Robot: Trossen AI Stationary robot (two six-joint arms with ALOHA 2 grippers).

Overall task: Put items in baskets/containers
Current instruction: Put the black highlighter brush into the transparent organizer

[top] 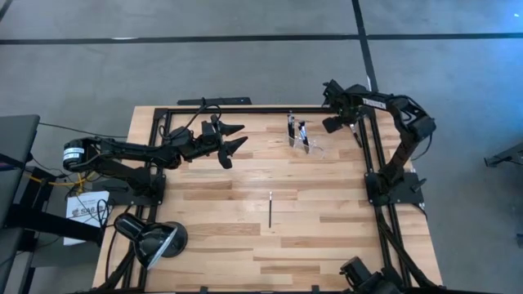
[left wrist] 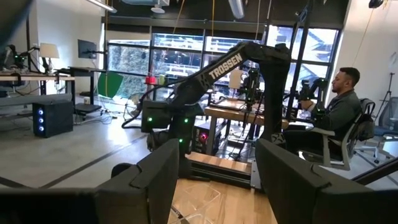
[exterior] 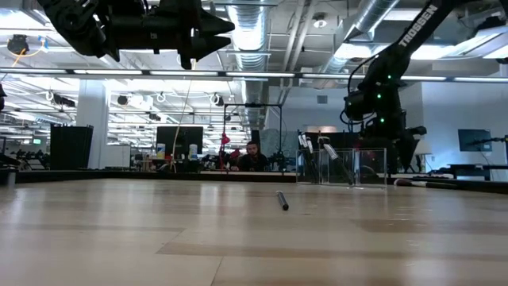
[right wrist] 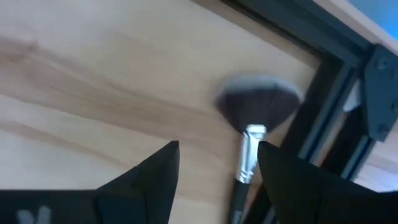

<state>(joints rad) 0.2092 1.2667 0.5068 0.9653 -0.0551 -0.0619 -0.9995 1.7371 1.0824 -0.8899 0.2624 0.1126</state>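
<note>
High view. The clear holder (top: 304, 137) stands on the table (top: 245, 245) at about 1 o'clock from the table's centre, near the far edge. Thin brushes (top: 292, 124) stand in it; their number cannot be made out. One slim brush (top: 270, 209) lies flat near the table's centre, well apart from the holder. The left gripper (top: 231, 141) is extended from 9 o'clock toward the middle of the far half, its fingers spread and empty. The right gripper (top: 341, 114) is folded in at the far right corner, at 3 o'clock from the holder; its fingers are hard to make out here. A black lamp (top: 151, 238) sits at 8 o'clock, over the left frame rail.

Low view. The holder (exterior: 341, 167) shows right of centre with brush handles leaning inside. The lone brush (exterior: 282, 200) lies in front of it. The left gripper (exterior: 208, 36) hangs high, cut off by the frame's upper edge. A seated person (exterior: 252, 156) shows beyond the table.

Left wrist view. Both fingers (left wrist: 155, 180) stand apart, nothing between them. The holder's rim (left wrist: 202, 198) is barely visible.

Right wrist view. The fingers (right wrist: 155, 174) are released and apart. A fan brush (right wrist: 254, 130) with a dark fluffy head and metal ferrule lies on the wood between them, its handle cut off, beside the black frame rail (right wrist: 323, 124).
</note>
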